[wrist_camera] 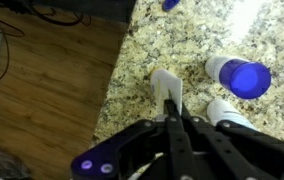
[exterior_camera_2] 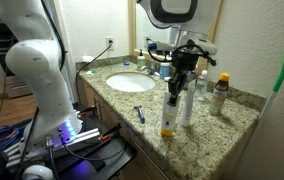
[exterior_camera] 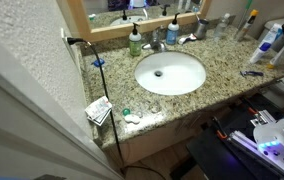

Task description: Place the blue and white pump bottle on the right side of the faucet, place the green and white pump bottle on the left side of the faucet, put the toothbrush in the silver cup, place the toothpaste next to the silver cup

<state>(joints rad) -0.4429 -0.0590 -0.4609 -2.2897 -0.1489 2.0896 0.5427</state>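
Note:
In the wrist view my gripper (wrist_camera: 174,104) is shut on a white, flat-ended tube, the toothpaste (wrist_camera: 164,82), which stands on the granite counter. In an exterior view the gripper (exterior_camera_2: 174,92) hangs over the counter's near end, well away from the sink. The green and white pump bottle (exterior_camera: 134,40) stands on one side of the faucet (exterior_camera: 156,42) and the blue and white pump bottle (exterior_camera: 172,33) on the other. I cannot pick out the toothbrush for certain, but the silver cup stands beside the faucet.
Two taller white-and-blue bottles (wrist_camera: 242,77) (wrist_camera: 227,113) stand close beside the gripper. A blue handled item (exterior_camera_2: 139,113) lies near the counter's front edge. A brownish bottle (exterior_camera_2: 222,92) stands by the wall. The sink basin (exterior_camera: 170,72) takes up the counter's middle. The wooden floor (wrist_camera: 42,90) lies beyond the edge.

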